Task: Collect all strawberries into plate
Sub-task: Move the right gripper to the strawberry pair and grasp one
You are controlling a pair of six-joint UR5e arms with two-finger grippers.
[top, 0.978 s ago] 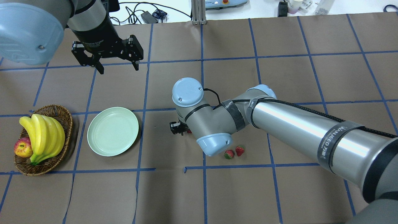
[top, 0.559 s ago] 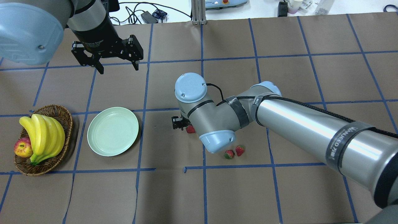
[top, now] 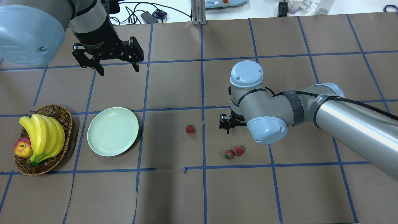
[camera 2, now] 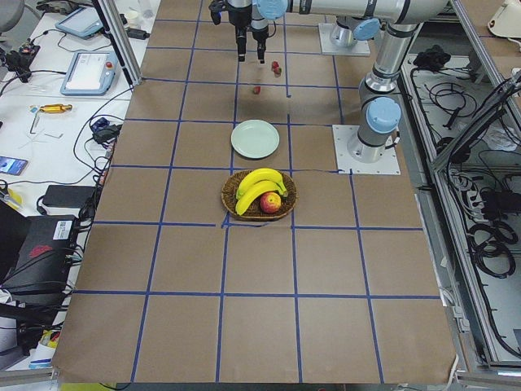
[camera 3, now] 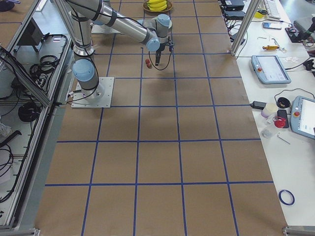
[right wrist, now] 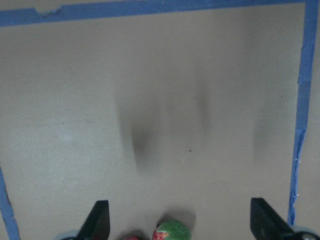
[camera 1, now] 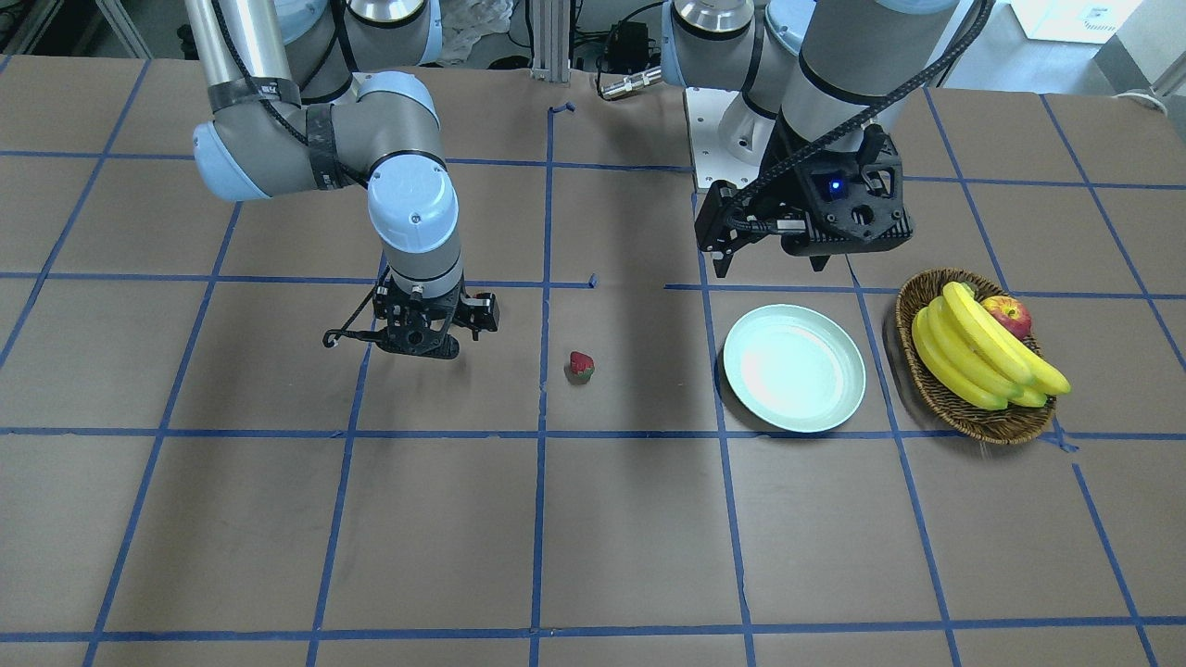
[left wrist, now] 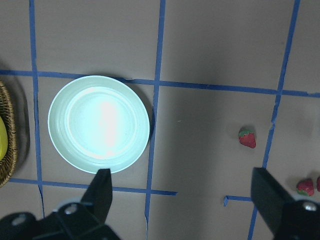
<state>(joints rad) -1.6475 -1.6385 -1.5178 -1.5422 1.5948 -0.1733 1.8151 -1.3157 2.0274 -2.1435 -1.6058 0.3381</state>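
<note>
Nothing lies in the round, shallow, pale mint-green glossy plate (top: pixel 113 131) yet, so I judge we are on the very first pick. My right gripper (top: pixel 227 123) hangs over the bench (top: pixel 174 193) with its fingers apart and nothing between them. The left gripper (top: pixel 118 71) is spread wide and empty too, parked high on the far side of the plate. Its wrist camera looks straight down on the plate.

All three berries are on the bench's brown paper. One small red strawberry with a green cap (top: pixel 190 128) sits alone between the plate and the right gripper, apart from both. The pair of strawberries (top: pixel 239 150) lies on the robot's side of the right gripper, near it but not under it. In the right wrist view they only just show at the bottom edge, left of the midline between the fingers. I cannot tell whether the two touch.

I read the pair as the target. I would draw the gripper back toward the robot until one berry is centred, then turn the fingers so they straddle that berry alone. After that I would descend, close, and carry it across to the plate.
</note>
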